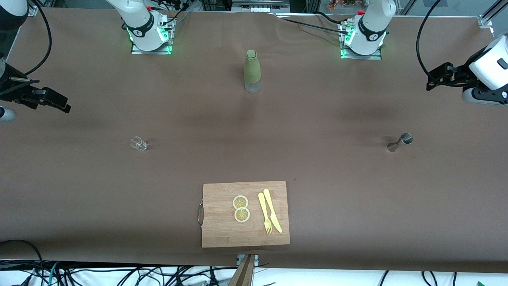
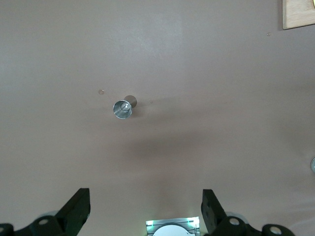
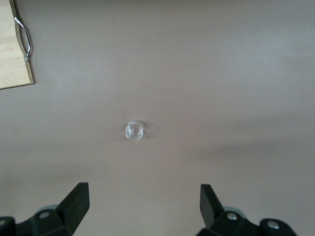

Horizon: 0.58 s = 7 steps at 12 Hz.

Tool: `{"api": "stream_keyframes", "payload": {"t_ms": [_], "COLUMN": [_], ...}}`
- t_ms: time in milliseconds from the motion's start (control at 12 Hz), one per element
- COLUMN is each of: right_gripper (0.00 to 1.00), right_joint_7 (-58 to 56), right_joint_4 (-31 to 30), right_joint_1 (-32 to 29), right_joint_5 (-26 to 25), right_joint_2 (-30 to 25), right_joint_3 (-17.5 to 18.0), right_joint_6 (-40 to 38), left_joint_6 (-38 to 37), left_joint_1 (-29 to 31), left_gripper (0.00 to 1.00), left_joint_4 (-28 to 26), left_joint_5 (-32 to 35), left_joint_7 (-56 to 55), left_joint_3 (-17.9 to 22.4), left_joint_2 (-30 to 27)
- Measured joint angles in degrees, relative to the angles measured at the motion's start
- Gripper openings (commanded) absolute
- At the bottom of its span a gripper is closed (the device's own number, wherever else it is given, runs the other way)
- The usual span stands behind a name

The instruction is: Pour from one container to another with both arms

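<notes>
A small clear glass stands on the brown table toward the right arm's end. A steel jigger stands toward the left arm's end. Farther from the front camera, between the two bases, is a bottle in a green sleeve. My right gripper hangs high over its end of the table, open and empty, with the glass well below its gripper. My left gripper hangs high over its own end, open and empty, with the jigger below it.
A wooden cutting board with a metal handle lies near the front edge. It carries two lemon slices, a yellow fork and a yellow knife. Corners of the cutting board show in the wrist views.
</notes>
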Motion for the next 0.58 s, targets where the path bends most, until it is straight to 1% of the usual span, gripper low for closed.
{"api": "stream_keyframes", "payload": {"t_ms": [582], "right_gripper": [1.0], "right_joint_7": [0.0], "right_joint_4": [0.0], "right_joint_1": [0.0], "right_joint_5": [0.0], "right_joint_2": [0.0], "right_joint_3": [0.0], "right_joint_6": [0.0], "left_joint_6": [0.1], "left_joint_1": [0.6], "left_gripper": [1.0], "left_joint_4": [0.2], "left_joint_5": [0.0], "left_joint_7": [0.0], "left_joint_3": [0.4], "left_joint_2": [0.0]}}
